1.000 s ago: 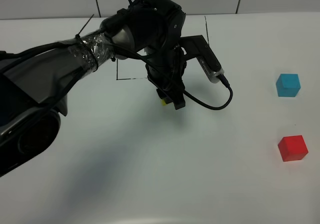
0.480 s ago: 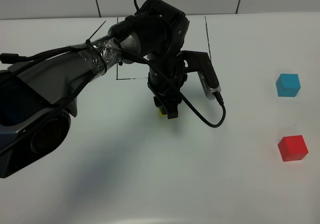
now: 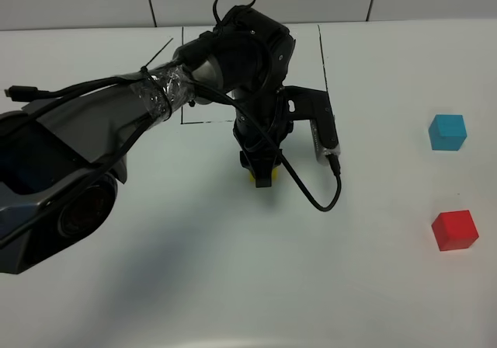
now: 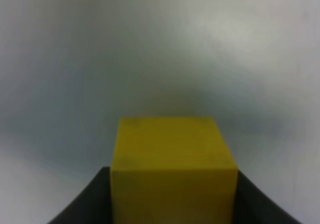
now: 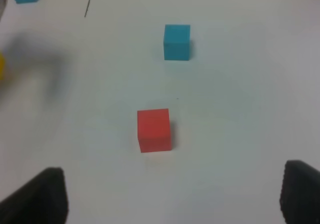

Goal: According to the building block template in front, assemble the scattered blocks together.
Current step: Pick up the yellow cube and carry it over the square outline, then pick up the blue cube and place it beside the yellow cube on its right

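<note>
One yellow block [image 4: 172, 169] pinched in left gripper [image 3: 262, 175]; right gripper [image 5: 172, 196] splayed

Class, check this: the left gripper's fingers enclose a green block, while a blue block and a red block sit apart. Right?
One error: the fingers of the left gripper enclose a yellow block, not a green one; the left wrist view shows it. The blue block and red block do sit apart.

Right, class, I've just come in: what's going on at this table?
The left gripper is closed on a yellow block, low over the white table beside the black-lined square. A blue block and a red block sit apart on the right, untouched. The right gripper is open, away from both.
</note>
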Robot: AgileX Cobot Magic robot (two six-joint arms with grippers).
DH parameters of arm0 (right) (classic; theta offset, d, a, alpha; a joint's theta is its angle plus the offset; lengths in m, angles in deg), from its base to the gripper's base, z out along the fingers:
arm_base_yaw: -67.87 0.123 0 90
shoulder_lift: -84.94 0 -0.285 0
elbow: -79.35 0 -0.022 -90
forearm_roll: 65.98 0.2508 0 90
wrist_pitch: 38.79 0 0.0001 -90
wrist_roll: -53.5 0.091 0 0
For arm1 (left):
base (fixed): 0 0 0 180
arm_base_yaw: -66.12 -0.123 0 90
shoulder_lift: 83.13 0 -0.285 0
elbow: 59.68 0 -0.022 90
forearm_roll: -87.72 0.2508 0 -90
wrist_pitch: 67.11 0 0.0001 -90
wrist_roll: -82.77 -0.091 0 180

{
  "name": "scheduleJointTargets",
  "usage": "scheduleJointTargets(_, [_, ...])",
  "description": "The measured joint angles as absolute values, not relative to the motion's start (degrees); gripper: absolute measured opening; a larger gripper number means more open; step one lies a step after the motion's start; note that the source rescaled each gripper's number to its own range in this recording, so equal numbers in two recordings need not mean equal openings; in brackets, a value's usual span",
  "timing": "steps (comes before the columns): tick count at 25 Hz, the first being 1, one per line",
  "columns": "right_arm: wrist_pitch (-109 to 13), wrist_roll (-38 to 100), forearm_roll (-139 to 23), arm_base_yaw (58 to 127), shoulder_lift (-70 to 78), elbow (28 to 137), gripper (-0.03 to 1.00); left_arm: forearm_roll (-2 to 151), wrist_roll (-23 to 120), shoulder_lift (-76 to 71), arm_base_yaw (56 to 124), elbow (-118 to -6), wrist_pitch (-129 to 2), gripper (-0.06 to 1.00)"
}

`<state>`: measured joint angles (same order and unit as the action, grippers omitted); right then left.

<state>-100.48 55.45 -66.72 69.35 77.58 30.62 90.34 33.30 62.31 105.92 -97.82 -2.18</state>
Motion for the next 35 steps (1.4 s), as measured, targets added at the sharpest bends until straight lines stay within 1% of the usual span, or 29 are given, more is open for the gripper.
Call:
scheduleJointTargets(10, [-100.5,55.5,-66.8,69.3,77.6,30.6,0.73,90.2,32.8,64.2,105.5,-97.9,-4.9,0.00])
scheduleJointTargets(24, [-100.5,55.5,-66.8,69.3,77.6,30.6,0.73,89.8,31.5,64.3,105.4,-98.0,-4.9,0.00])
scheduleJointTargets(25, [-100.5,55.5,-66.8,69.3,77.6,30.6,0.73,89.8,31.5,64.3,105.4,-98.0,-4.8,0.01])
scheduleJointTargets(26, [-100.5,55.5,-66.8,69.3,77.6,30.6,0.73,89.8,31.4,64.3,105.4,-98.0,-4.7,0.05])
scheduleJointTargets(27, [-100.5,55.5,-66.8,69.3,77.6,30.6,0.73,89.8,31.4,64.3,105.4,-98.0,-4.6,0.12])
scheduleJointTargets(29, [-100.5,55.5,-66.8,69.3,77.6,30.6,0.73,89.8,31.4,64.4,105.3,-98.0,-4.0,0.31])
scheduleJointTargets(30, [-100.5,55.5,-66.8,69.3,77.6,30.6,0.73,89.8,31.4,64.4,105.3,-98.0,-3.8,0.44])
scheduleJointTargets(31, [-100.5,55.5,-66.8,69.3,77.6,30.6,0.73,89.8,31.4,64.4,105.2,-98.0,-3.5,0.54])
scheduleJointTargets(33, [-100.5,55.5,-66.8,69.3,77.6,30.6,0.73,89.7,31.4,64.2,105.2,-98.0,-3.0,0.68])
scheduleJointTargets(35, [-100.5,55.5,-66.8,69.3,77.6,30.6,0.73,89.3,31.5,63.4,105.2,-98.0,-2.0,0.78])
